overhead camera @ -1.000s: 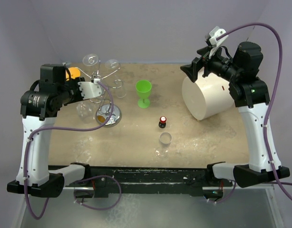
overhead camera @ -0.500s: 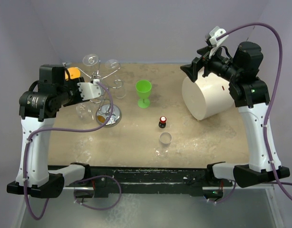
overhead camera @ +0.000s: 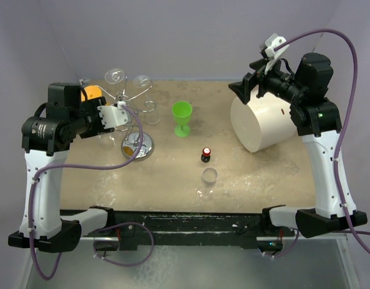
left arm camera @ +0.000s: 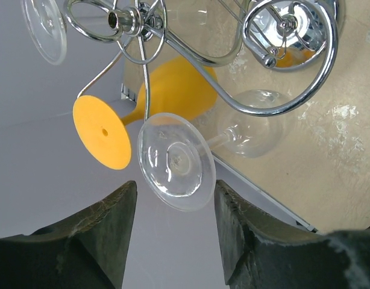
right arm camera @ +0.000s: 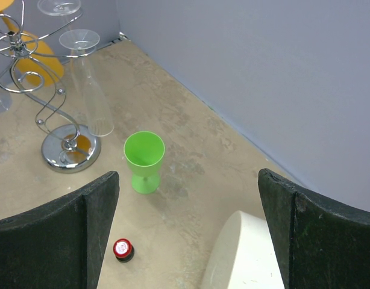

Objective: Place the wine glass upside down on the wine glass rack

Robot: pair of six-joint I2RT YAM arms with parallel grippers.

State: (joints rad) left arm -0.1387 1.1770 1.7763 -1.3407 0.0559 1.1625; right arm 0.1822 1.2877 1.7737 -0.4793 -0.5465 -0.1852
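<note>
The silver wine glass rack (overhead camera: 138, 146) stands at the left, its curled wire arms filling the left wrist view (left arm camera: 275, 60). A clear wine glass (left arm camera: 176, 161) hangs upside down on one arm, stem in the wire curl and bowl below; it also shows in the top view (overhead camera: 104, 139). My left gripper (left arm camera: 175, 191) is open just short of the glass's foot and does not touch it; it is beside the rack's top (overhead camera: 117, 114). My right gripper (overhead camera: 248, 90) is open and empty, high over the white cylinder.
Two more clear glasses (overhead camera: 115, 75) hang on the rack, and a tall flute (right arm camera: 91, 90) is upside down beside it. An orange glass (left arm camera: 173, 84) hangs upside down on the rack at the back left. A green goblet (overhead camera: 182, 117), a red-capped bottle (overhead camera: 205, 155), a clear glass (overhead camera: 208, 180) and the white cylinder (overhead camera: 263, 123) are on the table.
My left arm has drawn back slightly to the left, away from the rack. The hanging glass and the right arm have not moved.
</note>
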